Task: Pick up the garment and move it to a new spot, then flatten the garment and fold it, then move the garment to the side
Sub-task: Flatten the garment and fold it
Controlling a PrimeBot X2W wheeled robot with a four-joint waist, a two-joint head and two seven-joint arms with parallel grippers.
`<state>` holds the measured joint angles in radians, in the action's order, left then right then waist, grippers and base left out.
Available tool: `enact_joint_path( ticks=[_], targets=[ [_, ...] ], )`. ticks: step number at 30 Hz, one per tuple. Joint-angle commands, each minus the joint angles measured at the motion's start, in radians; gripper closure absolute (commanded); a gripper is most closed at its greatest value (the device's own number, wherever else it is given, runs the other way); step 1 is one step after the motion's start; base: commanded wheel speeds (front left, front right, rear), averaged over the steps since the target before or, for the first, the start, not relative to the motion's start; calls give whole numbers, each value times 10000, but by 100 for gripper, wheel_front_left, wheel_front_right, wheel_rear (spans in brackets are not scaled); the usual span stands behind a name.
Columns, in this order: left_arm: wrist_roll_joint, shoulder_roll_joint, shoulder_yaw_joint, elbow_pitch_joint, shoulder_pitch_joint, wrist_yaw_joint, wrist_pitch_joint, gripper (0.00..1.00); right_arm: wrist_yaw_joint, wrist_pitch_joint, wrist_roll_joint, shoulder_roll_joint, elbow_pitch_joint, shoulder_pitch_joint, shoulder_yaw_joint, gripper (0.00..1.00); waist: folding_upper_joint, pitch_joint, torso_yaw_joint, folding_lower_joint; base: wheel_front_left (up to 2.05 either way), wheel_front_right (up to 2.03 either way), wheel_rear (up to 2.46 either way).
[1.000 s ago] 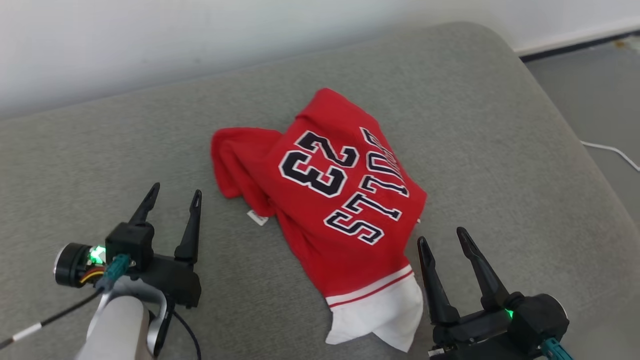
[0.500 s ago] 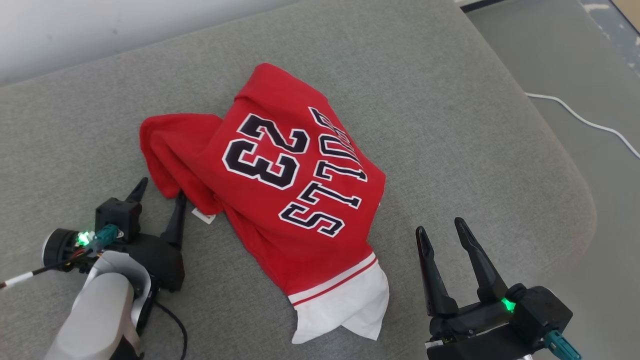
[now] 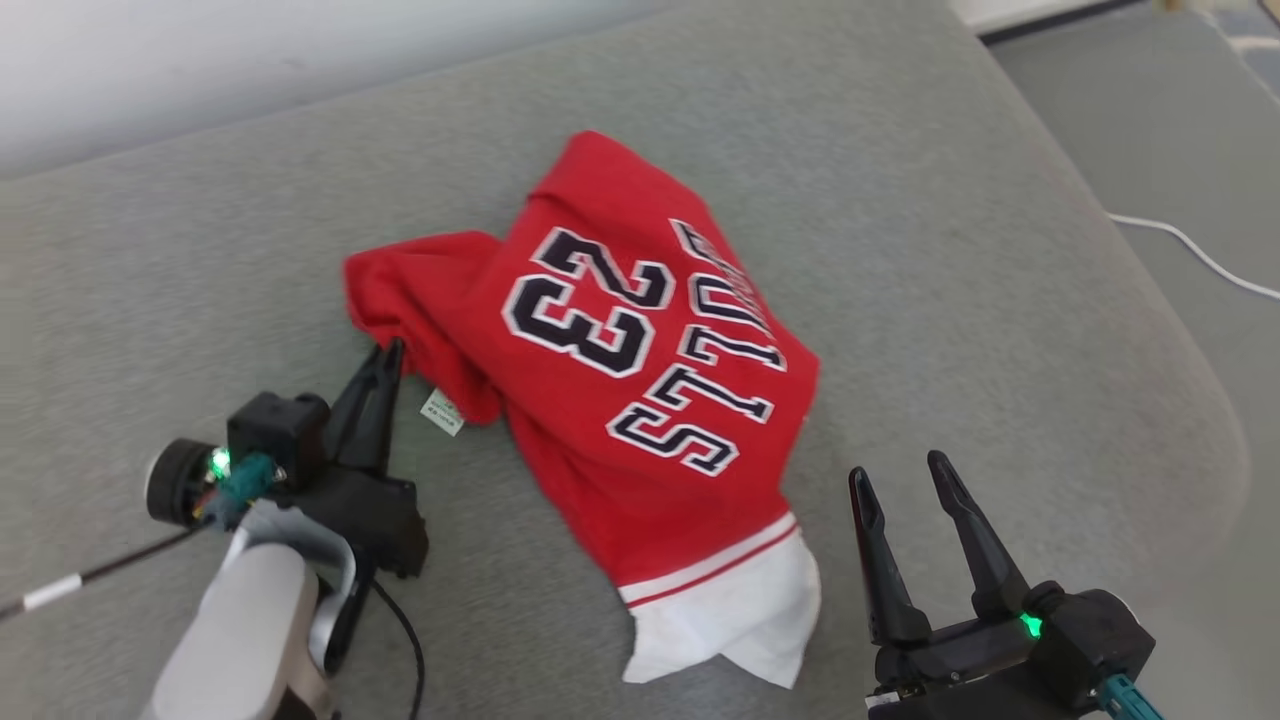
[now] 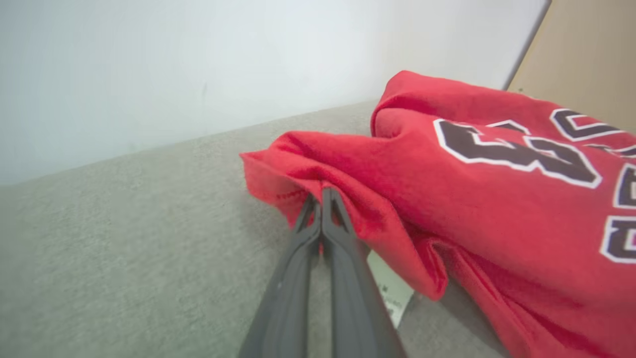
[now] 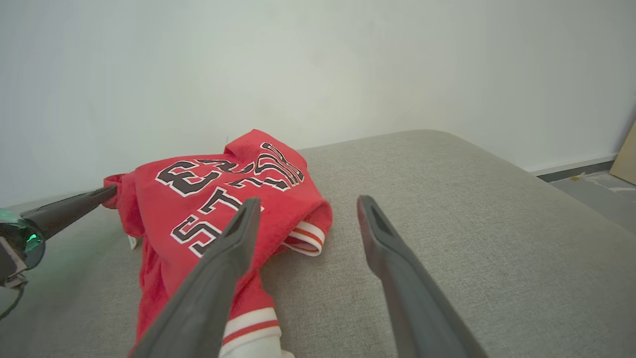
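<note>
Your left fingers [image 3: 372, 405] have just snapped together, pinching the garment's [image 3: 640, 400] red edge. Your right fingers [image 3: 880, 560] stand wide apart, empty, beside its white hem.

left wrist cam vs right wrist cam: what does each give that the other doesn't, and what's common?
Left wrist: the left gripper shut, pinching the red hem of the jersey up close. Right wrist: the right gripper open, plus the striped cuff and the floor. Shared: the jersey, the grey cushion, the white wall.
</note>
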<state>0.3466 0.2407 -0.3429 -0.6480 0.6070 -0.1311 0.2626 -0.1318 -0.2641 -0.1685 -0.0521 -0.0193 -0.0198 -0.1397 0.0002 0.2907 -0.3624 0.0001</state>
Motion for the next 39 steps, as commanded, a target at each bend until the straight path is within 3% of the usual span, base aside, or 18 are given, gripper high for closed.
enact_joint_path(
  ticks=[1,10,17,26,29,30,31,39],
  targets=[
    [20,-73,67,409,-456,22,34,100,22,-4,107,29,-3,102,28,0,-2,-652,921,-1,0,0,0],
    [-187,-1,542,2933,-2871,67,34,100,22,-3,351,27,96,503,225,0,-2,-1316,2625,-1,0,0,0],
    [-133,-108,925,4361,-4974,509,34,100,22,-3,417,26,142,828,314,0,-2,-1653,3668,-1,0,0,0],
    [110,-319,1284,4521,-6891,1038,34,100,22,-4,467,27,261,887,362,0,-2,-1841,4164,-1,0,0,0],
    [118,-385,1372,4408,-6991,1015,34,100,22,-3,483,26,309,947,368,0,-2,-1927,4168,-1,0,0,0],
    [78,-440,1452,4443,-6934,1081,34,76,22,-3,494,26,329,951,352,0,-2,-1957,4148,-1,0,0,0],
    [19,-486,1505,4475,-6887,1116,34,0,22,-3,498,27,336,953,385,0,-2,-1975,4127,-1,0,0,0],
    [-614,-922,2329,5520,-6559,1109,34,0,22,-2,448,-69,258,868,785,0,-2,-2068,3885,-1,0,0,0]
  ],
)
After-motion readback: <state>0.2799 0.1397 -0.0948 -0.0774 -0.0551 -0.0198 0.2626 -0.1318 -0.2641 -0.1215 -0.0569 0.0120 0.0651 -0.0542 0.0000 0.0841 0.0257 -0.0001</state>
